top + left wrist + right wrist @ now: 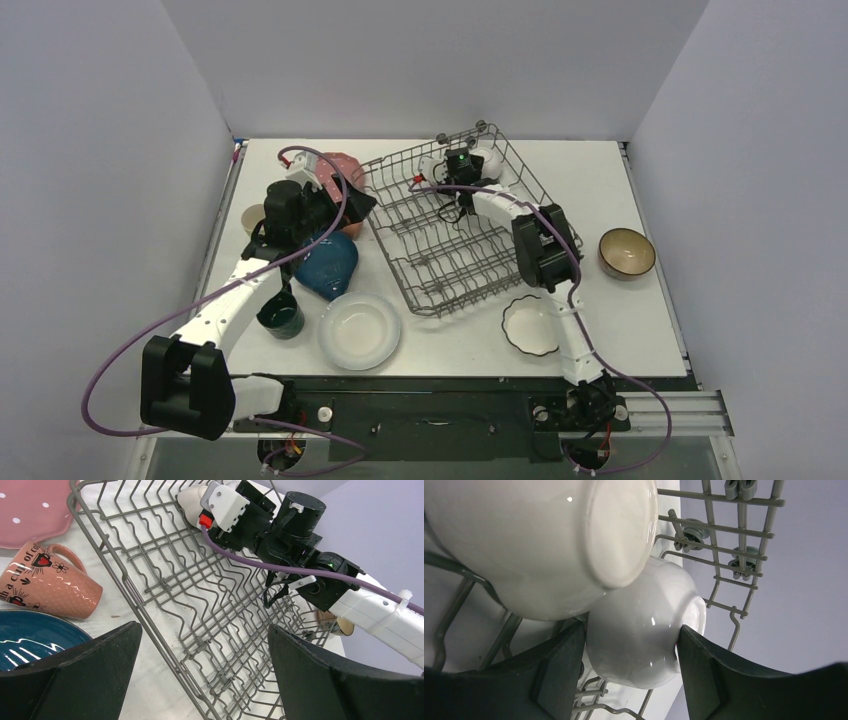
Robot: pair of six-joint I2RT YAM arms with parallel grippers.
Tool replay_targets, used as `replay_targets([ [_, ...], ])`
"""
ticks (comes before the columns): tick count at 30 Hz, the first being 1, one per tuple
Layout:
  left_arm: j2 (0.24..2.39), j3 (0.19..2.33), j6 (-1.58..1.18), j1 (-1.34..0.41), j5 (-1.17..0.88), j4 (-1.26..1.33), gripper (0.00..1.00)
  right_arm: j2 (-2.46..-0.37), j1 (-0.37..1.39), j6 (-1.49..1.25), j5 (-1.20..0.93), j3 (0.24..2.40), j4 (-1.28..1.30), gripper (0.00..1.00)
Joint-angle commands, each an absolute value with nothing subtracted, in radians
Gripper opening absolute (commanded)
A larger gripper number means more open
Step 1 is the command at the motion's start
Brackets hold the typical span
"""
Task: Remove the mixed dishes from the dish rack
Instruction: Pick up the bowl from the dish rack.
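Note:
The dark grey wire dish rack (450,250) stands mid-table and also shows in the left wrist view (165,580). At its far corner, my right gripper (462,172) is shut on a small white bowl (639,635), one finger on each side. A second, larger white bowl (539,545) leans on it. Both bowls (487,160) stand in the rack. My left gripper (358,205) is open and empty, hovering over the rack's left rim (205,680). Beside it lie an orange cup (47,582), the pink dotted plate (340,165) and the dark blue leaf dish (328,265).
On the table stand a white plate (358,332), a dark green mug (282,315), a dark-rimmed white bowl (530,327), a brown bowl (626,252) at the right and a pale cup (253,216) at the left. Grey walls enclose the table.

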State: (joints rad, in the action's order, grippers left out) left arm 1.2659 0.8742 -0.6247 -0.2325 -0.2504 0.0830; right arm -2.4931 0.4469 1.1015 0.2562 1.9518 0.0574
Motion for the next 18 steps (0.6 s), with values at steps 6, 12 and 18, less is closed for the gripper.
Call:
replay_targets([
  [6,1.243,0.87,-0.649,-0.227,-0.287,0.156,0.96,-2.3,0.435,0.975,0.223,1.914,0.079,0.38],
  [12,1.263,0.867,-0.691,-0.229,-0.316,0.203,0.97,-2.245,0.434,0.922,0.194,1.908,0.114,0.37],
  [18,1.312,0.873,-0.765,-0.233,-0.36,0.281,0.96,-2.197,0.414,0.789,0.111,1.93,0.207,0.36],
])
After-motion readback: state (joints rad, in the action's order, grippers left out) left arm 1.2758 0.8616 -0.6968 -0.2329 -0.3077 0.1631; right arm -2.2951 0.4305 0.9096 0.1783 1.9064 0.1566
